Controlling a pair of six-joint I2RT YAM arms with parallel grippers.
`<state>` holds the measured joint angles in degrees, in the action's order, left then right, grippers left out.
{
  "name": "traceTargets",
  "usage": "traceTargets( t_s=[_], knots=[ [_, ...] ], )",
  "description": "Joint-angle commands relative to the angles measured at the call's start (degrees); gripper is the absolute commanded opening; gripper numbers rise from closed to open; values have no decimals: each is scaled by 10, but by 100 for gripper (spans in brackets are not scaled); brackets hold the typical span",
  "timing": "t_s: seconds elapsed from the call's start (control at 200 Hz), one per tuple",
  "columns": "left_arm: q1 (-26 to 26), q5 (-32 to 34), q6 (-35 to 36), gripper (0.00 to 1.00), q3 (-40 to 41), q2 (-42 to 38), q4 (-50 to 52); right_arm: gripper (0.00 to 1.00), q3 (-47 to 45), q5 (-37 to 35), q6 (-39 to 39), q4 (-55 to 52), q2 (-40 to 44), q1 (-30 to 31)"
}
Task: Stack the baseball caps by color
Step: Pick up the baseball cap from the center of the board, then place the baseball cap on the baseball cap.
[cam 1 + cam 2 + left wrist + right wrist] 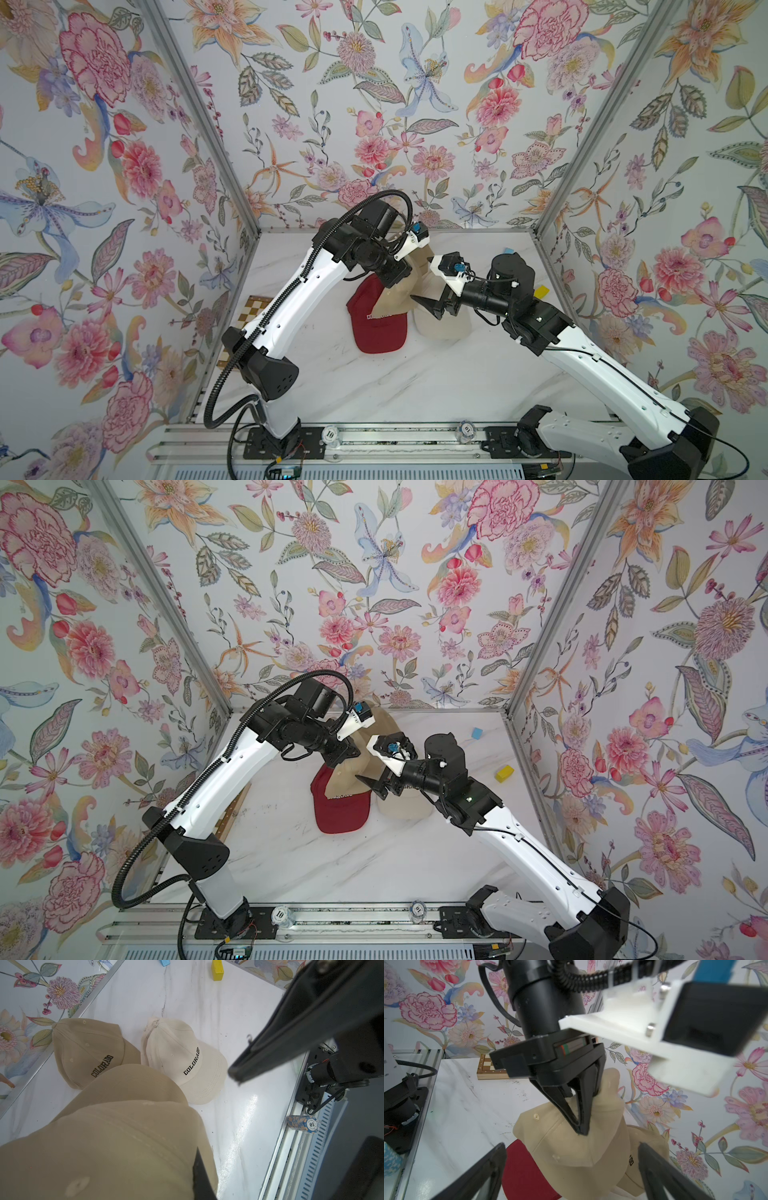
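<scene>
Left gripper [580, 1128] pinches a soft tan cloth baseball cap [571, 1153] aloft over the white marble table [415, 386], its tan twin [87, 1049] lying beside a cream cloth cap [176, 1057], a dark red cloth cap [378, 328] nearer the front, right gripper [427, 306] gaping empty: tan stack apparently yet to form.

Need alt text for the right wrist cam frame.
The left gripper pinches a tan cap by its top, partly hiding a red cap on the white table. The right gripper, open, frames the foreground; a checkered board sits by the floral wall.
</scene>
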<state>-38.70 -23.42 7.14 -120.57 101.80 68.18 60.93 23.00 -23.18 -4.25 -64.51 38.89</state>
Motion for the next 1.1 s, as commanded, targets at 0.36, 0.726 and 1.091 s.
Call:
traceTargets(
  t_s=[0.36,0.726,1.091],
  knots=[
    [-11,-28,25,0,-11,-10,10,83,1,-49,-77,58,-59,27],
    [-14,-39,29,0,-15,-6,9,59,6,-66,-90,70,-90,27],
    [-15,-41,32,0,-13,-9,9,0,13,-42,-75,51,-95,25]
  ],
)
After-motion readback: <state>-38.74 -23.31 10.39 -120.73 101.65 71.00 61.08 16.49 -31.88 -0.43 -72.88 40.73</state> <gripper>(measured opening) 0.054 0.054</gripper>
